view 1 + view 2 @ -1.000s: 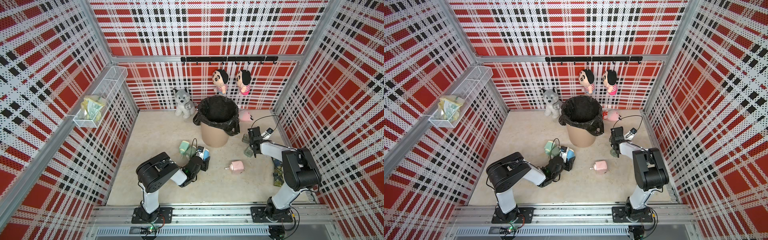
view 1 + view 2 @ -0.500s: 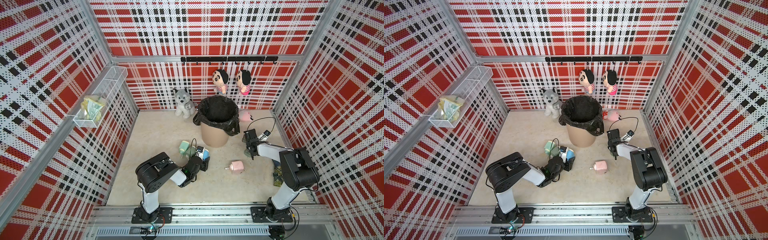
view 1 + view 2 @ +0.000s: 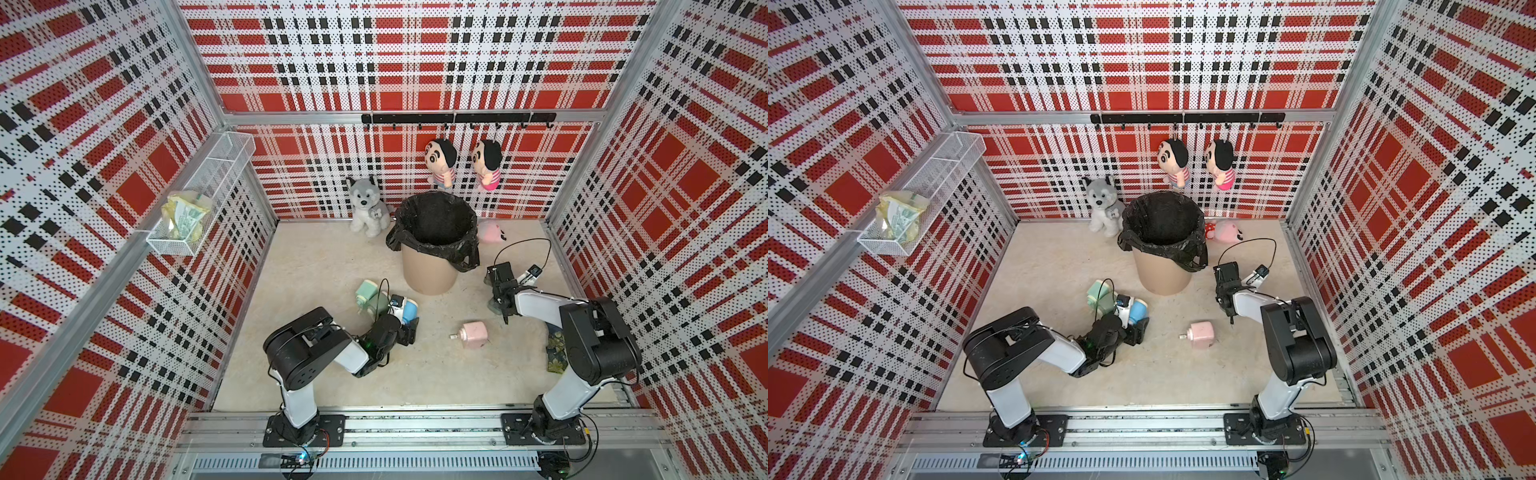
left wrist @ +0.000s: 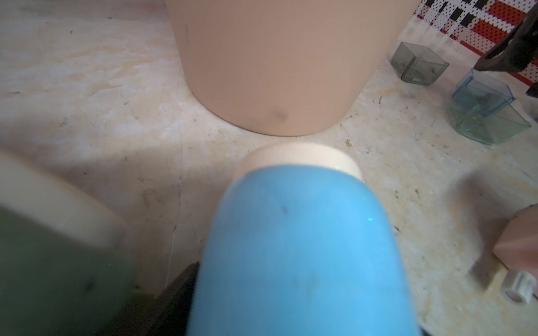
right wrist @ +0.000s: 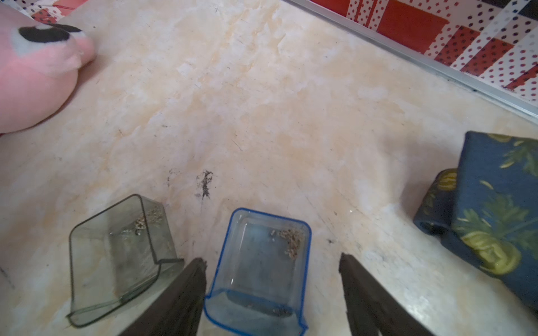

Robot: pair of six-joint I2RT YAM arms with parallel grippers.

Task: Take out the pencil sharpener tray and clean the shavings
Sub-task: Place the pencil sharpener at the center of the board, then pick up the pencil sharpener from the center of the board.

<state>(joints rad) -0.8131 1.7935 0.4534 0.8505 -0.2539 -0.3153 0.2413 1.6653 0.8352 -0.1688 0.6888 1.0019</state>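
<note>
Jaws parted, the right gripper (image 5: 272,259) is straddling the blue tray (image 5: 256,279), one nudge from scattering its shavings (image 5: 291,243); left jaws unreadable.

Plush dog (image 3: 368,205): behind the bin (image 3: 428,270), left.
Two sharpeners (image 3: 368,293): front-left of bin, side by side.
Third sharpener (image 3: 473,334): front-right of bin.
Trays (image 4: 480,93): right of bin, together.
Cloth (image 3: 555,353): far front-right of bin.

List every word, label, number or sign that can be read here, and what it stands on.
No text is readable in any view.
Packet in the basket: it carries print, too small and blurred to read.
Tag on the husky: too small to read.
</note>
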